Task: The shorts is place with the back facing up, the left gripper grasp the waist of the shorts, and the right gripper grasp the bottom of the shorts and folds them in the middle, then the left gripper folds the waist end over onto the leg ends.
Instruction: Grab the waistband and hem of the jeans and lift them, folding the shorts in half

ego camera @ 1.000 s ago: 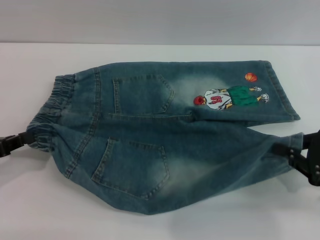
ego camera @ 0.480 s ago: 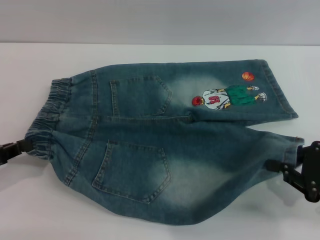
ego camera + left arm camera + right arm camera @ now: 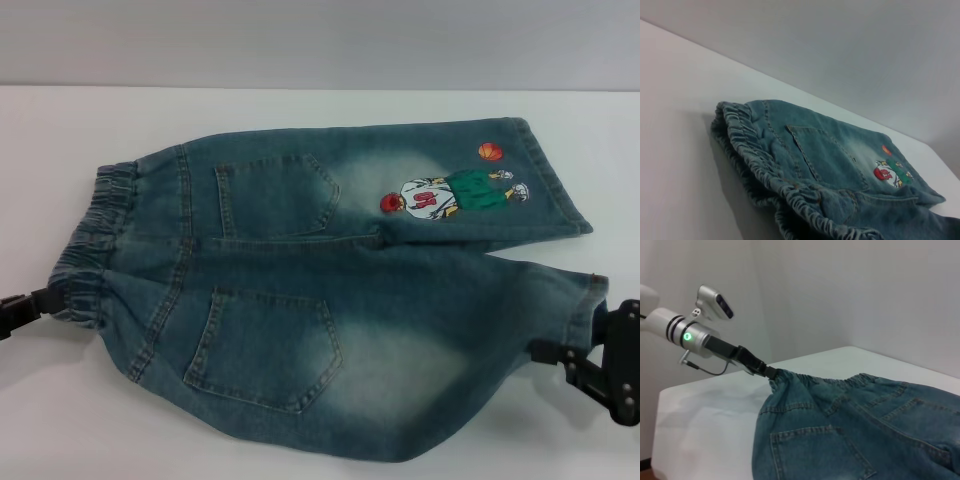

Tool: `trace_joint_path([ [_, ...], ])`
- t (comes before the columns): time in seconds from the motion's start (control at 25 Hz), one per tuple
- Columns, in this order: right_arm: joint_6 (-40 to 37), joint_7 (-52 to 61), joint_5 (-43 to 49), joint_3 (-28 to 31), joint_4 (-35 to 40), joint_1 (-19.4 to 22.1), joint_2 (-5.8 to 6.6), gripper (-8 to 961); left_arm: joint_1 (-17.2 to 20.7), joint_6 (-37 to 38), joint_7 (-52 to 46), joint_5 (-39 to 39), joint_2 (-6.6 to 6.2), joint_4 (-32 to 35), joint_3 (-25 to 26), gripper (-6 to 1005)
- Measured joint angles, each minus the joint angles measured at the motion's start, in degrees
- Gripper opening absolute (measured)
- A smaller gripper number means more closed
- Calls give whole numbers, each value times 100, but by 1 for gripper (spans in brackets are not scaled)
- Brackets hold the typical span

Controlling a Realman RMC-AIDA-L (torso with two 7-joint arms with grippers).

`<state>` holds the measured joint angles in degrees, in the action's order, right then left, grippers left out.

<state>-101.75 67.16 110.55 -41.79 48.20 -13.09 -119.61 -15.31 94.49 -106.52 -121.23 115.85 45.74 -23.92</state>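
1. Step in hand, my read: the lengthwise fold. Both ends of the near half of the shorts (image 3: 330, 300) are pinched, and that half has to go over onto the far half.
2. Right gripper (image 3: 560, 352): near right, clamped on the bottom of the shorts (image 3: 590, 300), at the near leg's hem. Cloth bunches and pulls toward its tips.
3. Left gripper (image 3: 42, 300): near left edge of the head view, closed on the near end of the waist (image 3: 95, 240). The right wrist view confirms it: fingertips buried in the gathered elastic (image 3: 771, 372).
4. The near edge of the shorts hangs as a belly between the two grips and looks raised off the table (image 3: 60, 420). The left wrist view shows the band's near end lifted above the surface.
5. To do it well, I'd move both grippers at matched height and speed, with enough tension to flatten the belly but not enough to drag the far half.
6. Aim: lay the near leg squarely on the far leg, hem on hem, band on band. Use the centre seam between the two pockets as the fold line.
7. Risk, as I judge it: uneven lift would skew the fold, and the elastic could slip from the slim fingers.
8. Far half lies flat on the table, back up, far pocket (image 3: 275, 195) showing, embroidered player (image 3: 450, 193) near the far hem (image 3: 555, 175) on the right, well clear of both grippers.
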Motion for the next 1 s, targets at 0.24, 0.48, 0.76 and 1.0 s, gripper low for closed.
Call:
trace_joint_path([
  [0.24,-107,-142,6,-7,-69,64,0,0,56,88,3,20,-10,-4,2,41],
  [0.48,-198,-195,10,-6,-145,102,-1,0,105,155,8,22,-10,-12,2,42],
  [0.76,-132,-195,8,46,-185,74,11,0,143,232,10,48,-10,16,89,42],
  [1.0,165,-195,-26,12,-256,-86,22,0,25,130,70,117,-3,-24,132,42],
])
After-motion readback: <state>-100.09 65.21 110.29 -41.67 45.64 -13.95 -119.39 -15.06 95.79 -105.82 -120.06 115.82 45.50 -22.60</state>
